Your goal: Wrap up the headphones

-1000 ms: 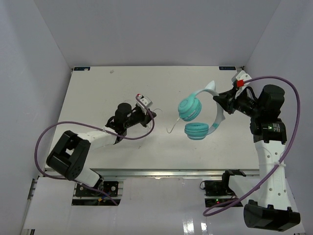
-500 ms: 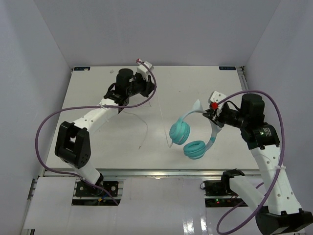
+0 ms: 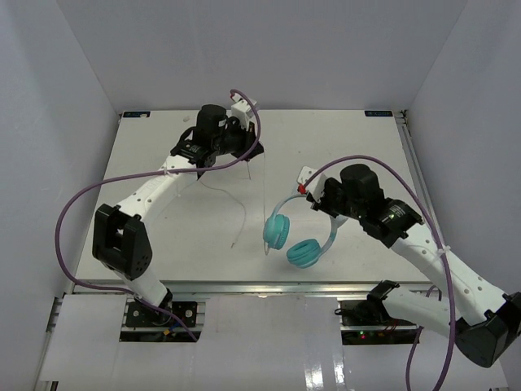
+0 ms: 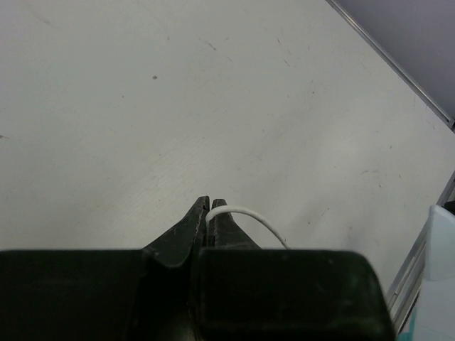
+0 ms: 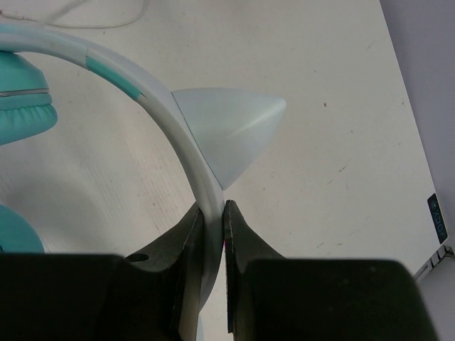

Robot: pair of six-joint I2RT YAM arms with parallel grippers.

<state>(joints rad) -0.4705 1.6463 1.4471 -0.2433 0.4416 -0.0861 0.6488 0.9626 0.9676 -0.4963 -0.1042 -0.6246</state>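
Two earcups (image 3: 278, 232) show whole only from above. Up close, left gripper (image 4: 209, 204) pinches cord (image 4: 249, 213), right gripper (image 5: 212, 209) clamps headband (image 5: 71, 48).

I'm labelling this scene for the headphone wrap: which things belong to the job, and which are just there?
Job: headphones; cord; left end effector, shut on the cord; right end effector, shut on the headphones.
Not the job: purple cables; table.

Headphones (image 3: 303, 253): teal, over-ear. Two round earcups (image 3: 278, 232); pale headband (image 5: 64, 50) bearing a triangular fin. Position: near side, just right of centre. Thin white cord (image 4: 249, 214) trails far-left.
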